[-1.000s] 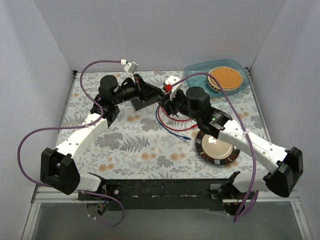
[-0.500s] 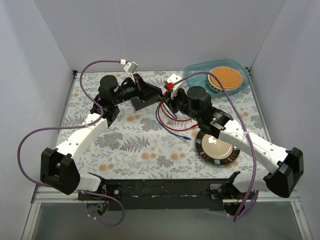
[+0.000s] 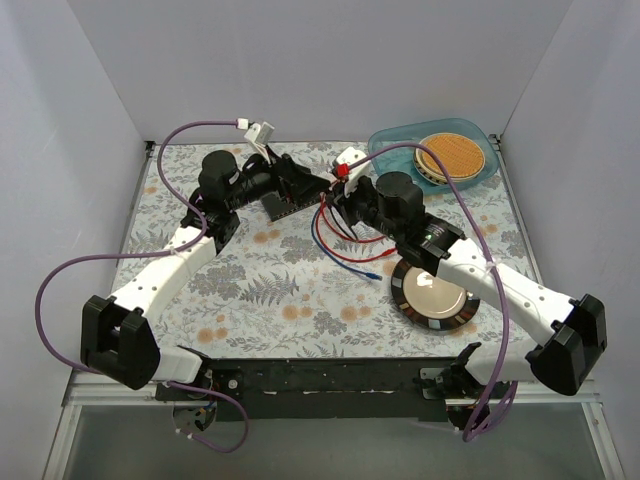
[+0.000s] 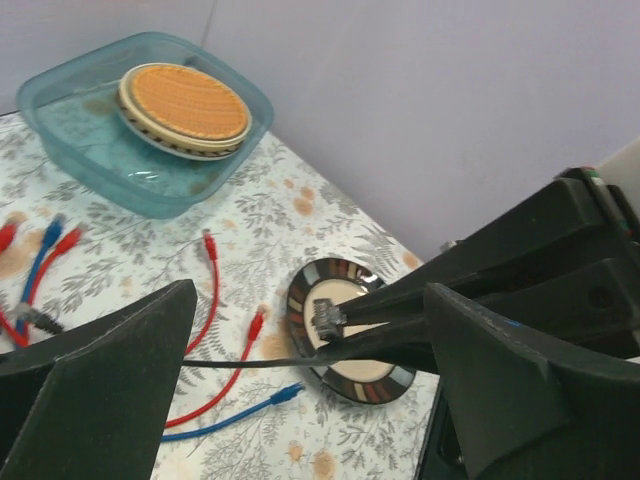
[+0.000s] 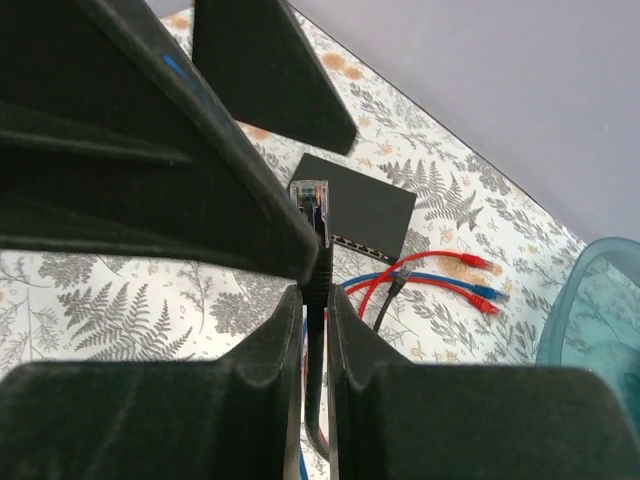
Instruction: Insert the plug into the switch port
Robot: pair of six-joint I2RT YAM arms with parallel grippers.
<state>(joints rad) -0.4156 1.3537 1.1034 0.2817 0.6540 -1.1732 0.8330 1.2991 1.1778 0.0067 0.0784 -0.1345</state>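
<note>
Plug [image 5: 311,197]: clear connector on the end of a black cable [image 4: 240,364], held up off the table and pointing away from the right wrist camera – not in any socket.
Right gripper [image 5: 314,292]: fingers pressed together on the plug's dark boot, with the clear tip sticking out past them.
Switch port [image 5: 366,243]: one of a row of small sockets along the edge of a flat black box [image 5: 372,208]; the row faces the loose cables, and I cannot tell which socket is meant.
Box position: flat on the floral tablecloth [image 3: 280,290] towards the far side, beyond the plug in the right wrist view and apart from it.
Left gripper [image 4: 309,288]: fingers spread wide with nothing between them (the plug and the right fingers show through the gap in its own view); from above it hangs over the box.
Loose cables [image 5: 450,268]: red and blue patch leads in loops on the cloth just beside the box, on its socket side.
Round dish [image 3: 435,322]: dark-rimmed, pale in the middle, lying nearer the arm bases – partly under the right arm.
Teal tub [image 4: 90,150]: at the far right corner, well apart from the box, with a round orange disc [image 4: 185,100] propped inside it.
</note>
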